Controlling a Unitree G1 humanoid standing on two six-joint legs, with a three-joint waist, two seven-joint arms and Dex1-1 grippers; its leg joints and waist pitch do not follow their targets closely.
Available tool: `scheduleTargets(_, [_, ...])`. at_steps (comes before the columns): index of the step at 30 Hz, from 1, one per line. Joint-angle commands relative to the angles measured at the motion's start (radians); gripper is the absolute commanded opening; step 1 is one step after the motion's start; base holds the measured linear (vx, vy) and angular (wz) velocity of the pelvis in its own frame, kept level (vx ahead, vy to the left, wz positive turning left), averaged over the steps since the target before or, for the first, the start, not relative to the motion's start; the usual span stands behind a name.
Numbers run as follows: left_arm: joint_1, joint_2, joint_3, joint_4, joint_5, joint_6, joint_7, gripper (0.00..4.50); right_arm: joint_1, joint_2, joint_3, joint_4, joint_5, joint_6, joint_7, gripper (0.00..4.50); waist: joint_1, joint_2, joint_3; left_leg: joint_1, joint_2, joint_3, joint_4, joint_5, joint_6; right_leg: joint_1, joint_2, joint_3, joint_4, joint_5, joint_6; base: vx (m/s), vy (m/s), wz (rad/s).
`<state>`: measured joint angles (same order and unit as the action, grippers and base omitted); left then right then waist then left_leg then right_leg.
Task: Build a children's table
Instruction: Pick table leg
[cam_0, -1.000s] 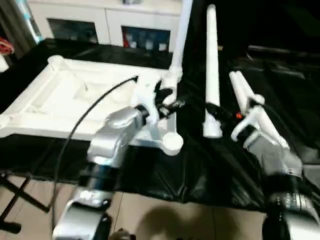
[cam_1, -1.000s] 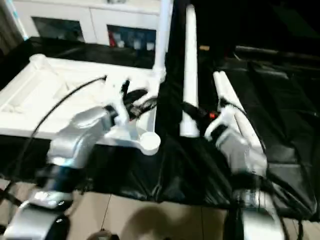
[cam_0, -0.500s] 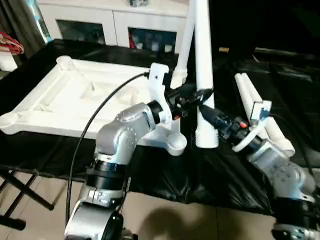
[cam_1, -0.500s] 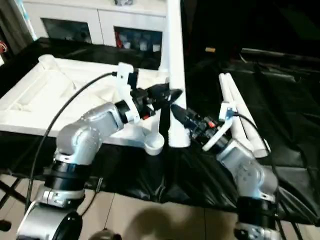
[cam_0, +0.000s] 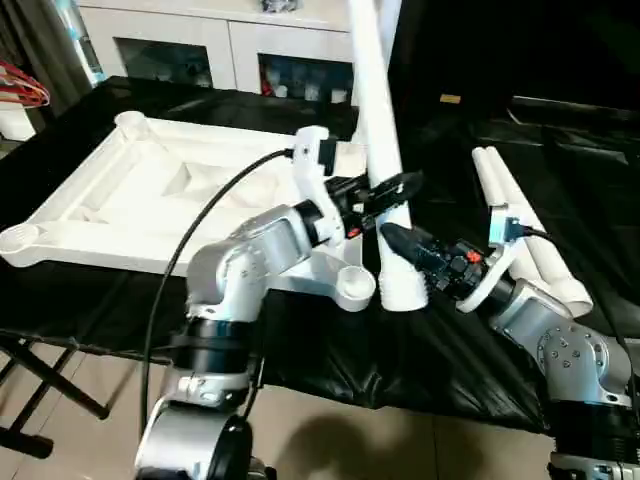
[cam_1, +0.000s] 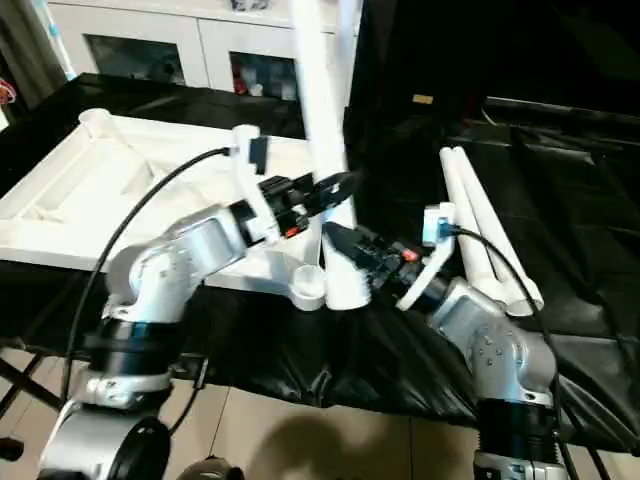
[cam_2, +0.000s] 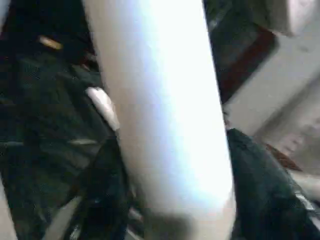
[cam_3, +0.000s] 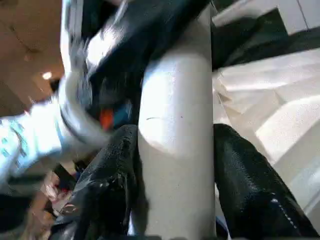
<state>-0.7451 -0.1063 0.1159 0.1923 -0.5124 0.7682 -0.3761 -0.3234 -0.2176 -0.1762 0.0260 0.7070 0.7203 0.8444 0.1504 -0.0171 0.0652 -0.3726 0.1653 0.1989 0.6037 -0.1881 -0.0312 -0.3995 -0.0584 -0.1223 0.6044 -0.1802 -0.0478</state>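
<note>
Work table (cam_0: 300, 335) before me, draped in wrinkled black sheet (cam_0: 560, 180). Inverted white table top (cam_0: 150, 200) lies flat on sheet, my left. Two spare legs (cam_0: 520, 225) lie side by side on sheet, my right. Small yellowish item (cam_0: 450, 99) on far part; I cannot identify it.

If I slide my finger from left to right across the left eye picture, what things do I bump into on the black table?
Upside-down table top → left gripper → upright leg held by both grippers → right gripper → two spare legs lying side by side.
</note>
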Motion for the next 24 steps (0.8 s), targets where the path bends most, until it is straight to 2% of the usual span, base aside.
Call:
scheduleTargets(1, [-0.023,-0.003,0.041,0.026,0.029,-0.021,0.085,2.54,-0.026,-0.003,0.030,-0.051,-0.029,-0.031,-0.013,1.89,0.004,-0.014,-0.079,0.007,0.072,-0.044,-0.059,-0.081,0.064,0.062,-0.114,0.068,-0.097,-0.301,-0.033,0.000,0.000,0.00])
scheduleTargets(2, [-0.023,-0.004,0.042,0.027,0.029,-0.022,0.089,2.54,-0.027,-0.003,0.031,-0.052,-0.031,-0.032,-0.014,1.89,0.004,-0.012,-0.079,0.005,0.071,-0.045,-0.059,-0.074,0.064,0.063,-0.114,0.068,-0.095,-0.294,-0.034,0.000,0.000,0.00])
scheduleTargets(3, [-0.037,-0.016,0.073,0.035,0.031,-0.034,0.147,2.32,-0.038,0.011,0.072,-0.064,-0.087,-0.058,-0.058,1.89,0.002,-0.017,-0.079,0.004,0.071,-0.045,-0.058,-0.067,0.064,0.064,-0.114,0.068,-0.091,-0.285,-0.033,0.000,0.000,0.00])
scheduleTargets(5, [-0.049,-0.030,0.093,0.035,0.046,-0.049,0.218,2.30,-0.050,0.025,0.117,-0.077,-0.142,-0.088,-0.105,1.89,-0.002,-0.015,-0.079,0.006,0.070,-0.044,-0.058,-0.066,0.063,0.061,-0.114,0.067,-0.094,-0.291,-0.037,0.000,0.000,0.00])
scheduleTargets(7, [-0.054,-0.046,0.111,0.034,0.055,-0.050,0.283,2.15,-0.071,0.058,0.138,-0.072,-0.184,-0.106,-0.182,1.88,-0.005,-0.012,-0.080,0.008,0.073,-0.046,-0.059,-0.068,0.062,0.059,-0.114,0.068,-0.092,-0.280,-0.047,0.000,0.000,0.00])
scheduleTargets(8, [-0.057,-0.053,0.117,0.037,0.072,-0.058,0.328,2.09,-0.083,0.075,0.151,-0.068,-0.213,-0.127,-0.223,1.88,-0.003,-0.002,-0.080,0.009,0.076,-0.048,-0.060,-0.067,0.058,0.057,-0.115,0.069,-0.089,-0.268,-0.054,0.000,0.000,0.00])
scheduleTargets(9, [-0.058,-0.056,0.119,0.037,0.083,-0.059,0.354,2.09,-0.094,0.093,0.166,-0.068,-0.239,-0.145,-0.255,1.88,-0.006,-0.007,-0.081,0.009,0.076,-0.047,-0.060,-0.070,0.058,0.058,-0.114,0.069,-0.090,-0.251,-0.057,0.000,0.000,0.00])
scheduleTargets(12, [-0.054,-0.058,0.112,0.029,0.096,-0.059,0.377,1.97,-0.106,0.118,0.176,-0.068,-0.265,-0.163,-0.293,1.88,-0.003,-0.006,-0.080,0.013,0.079,-0.047,-0.062,-0.070,0.060,0.056,-0.116,0.072,-0.087,-0.223,-0.069,0.000,0.000,0.00])
scheduleTargets(16, [-0.043,-0.063,0.104,0.020,0.086,-0.066,0.402,1.91,-0.119,0.143,0.196,-0.071,-0.300,-0.188,-0.338,1.87,-0.004,-0.009,-0.083,0.010,0.082,-0.048,-0.061,-0.047,0.059,0.060,-0.119,0.075,-0.074,-0.157,-0.088,0.000,0.000,0.00])
scheduleTargets(17, [-0.039,-0.063,0.097,0.019,0.071,-0.072,0.394,1.91,-0.124,0.147,0.209,-0.074,-0.311,-0.190,-0.348,1.87,-0.003,-0.005,-0.083,0.010,0.081,-0.048,-0.061,-0.046,0.060,0.060,-0.120,0.076,-0.074,-0.150,-0.092,0.000,0.000,0.00])
scheduleTargets(18, [-0.038,-0.062,0.094,0.019,0.068,-0.072,0.390,1.90,-0.126,0.147,0.211,-0.074,-0.313,-0.189,-0.349,1.87,-0.005,-0.008,-0.083,0.008,0.078,-0.046,-0.061,-0.047,0.063,0.063,-0.120,0.075,-0.076,-0.149,-0.091,0.000,0.000,0.00])
scheduleTargets(19, [-0.035,-0.061,0.084,0.017,0.063,-0.075,0.378,1.90,-0.127,0.145,0.215,-0.074,-0.312,-0.185,-0.343,1.87,-0.004,0.000,-0.081,0.008,0.078,-0.047,-0.061,-0.056,0.061,0.062,-0.120,0.075,-0.078,-0.159,-0.088,0.000,0.000,0.00])
scheduleTargets(21, [-0.023,-0.041,0.039,0.002,0.057,-0.071,0.304,1.89,-0.125,0.136,0.208,-0.075,-0.282,-0.163,-0.313,1.87,-0.004,-0.003,-0.081,0.010,0.078,-0.047,-0.061,-0.068,0.061,0.062,-0.119,0.075,-0.081,-0.174,-0.080,0.000,0.000,0.00])
scheduleTargets(23, [-0.015,-0.022,0.008,-0.015,0.046,-0.064,0.235,1.89,-0.123,0.127,0.195,-0.072,-0.261,-0.147,-0.297,2.57,-0.004,-0.003,-0.081,0.010,0.081,-0.048,-0.063,-0.070,0.060,0.062,-0.119,0.075,-0.081,-0.179,-0.073,0.000,0.000,0.00])
scheduleTargets(24, [-0.010,-0.013,-0.002,-0.024,0.036,-0.061,0.200,1.89,-0.121,0.117,0.191,-0.068,-0.249,-0.140,-0.279,2.57,-0.004,-0.002,-0.082,0.010,0.082,-0.048,-0.063,-0.066,0.059,0.063,-0.119,0.075,-0.078,-0.168,-0.078,0.000,0.000,0.00])
